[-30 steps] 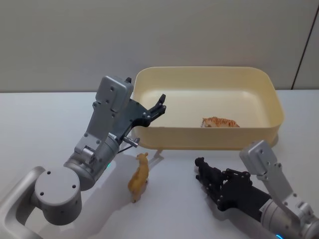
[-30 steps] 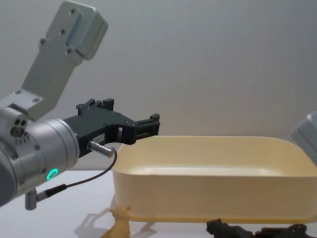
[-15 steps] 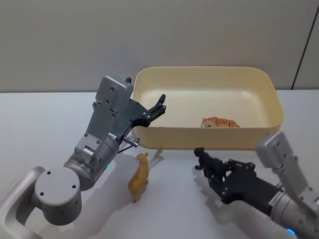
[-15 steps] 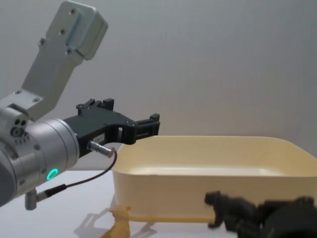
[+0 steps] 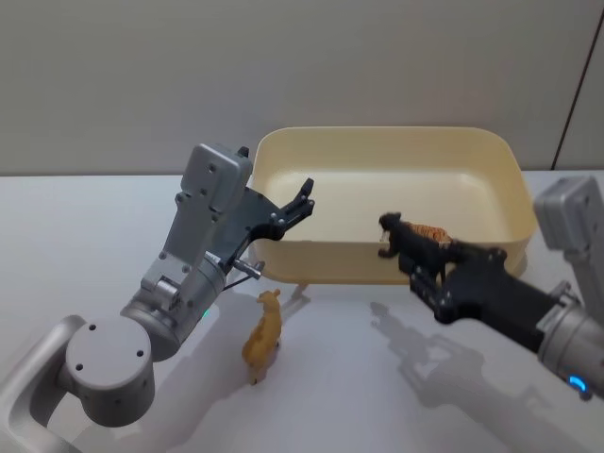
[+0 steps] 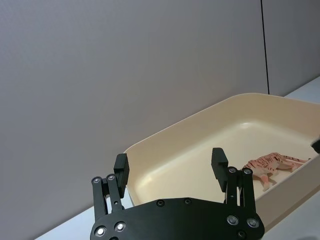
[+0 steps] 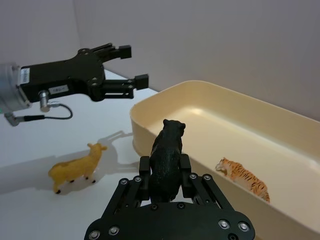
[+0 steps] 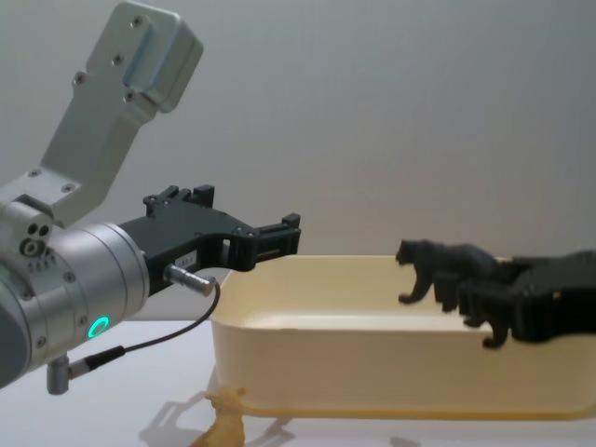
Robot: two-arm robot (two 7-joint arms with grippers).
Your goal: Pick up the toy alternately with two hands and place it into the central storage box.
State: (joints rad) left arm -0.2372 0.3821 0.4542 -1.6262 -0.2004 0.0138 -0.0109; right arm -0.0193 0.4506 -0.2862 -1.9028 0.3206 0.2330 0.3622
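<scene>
Your table (image 5: 75, 217) carries the central storage box (image 5: 377, 132) at the middle back. The left arm is raised beside the box's near-left corner, and its left claw (image 5: 304, 200) hangs just above the rim, released and empty with its fingers spread wide. On the other side, your right claw (image 5: 427, 262) is clenched on the black toy animal (image 8: 433, 261). It holds the toy clear of the table, a little above rim height, at about the box's front wall. You are in the carrying step for the right side: the toy is grasped and up, but it does not look fully over the hollow of the box. The next move, as I judge it, is to take it farther forward past the rim, lower it a little and then let go. Aim for bare floor beside the striped tiger toy (image 7: 245, 180) already lying inside, so that the two do not knock together. After that the turn should pass to your left claw, since the yellow toy animal (image 5: 264, 335) stands on the table just in front of the box's left end, near that arm.
</scene>
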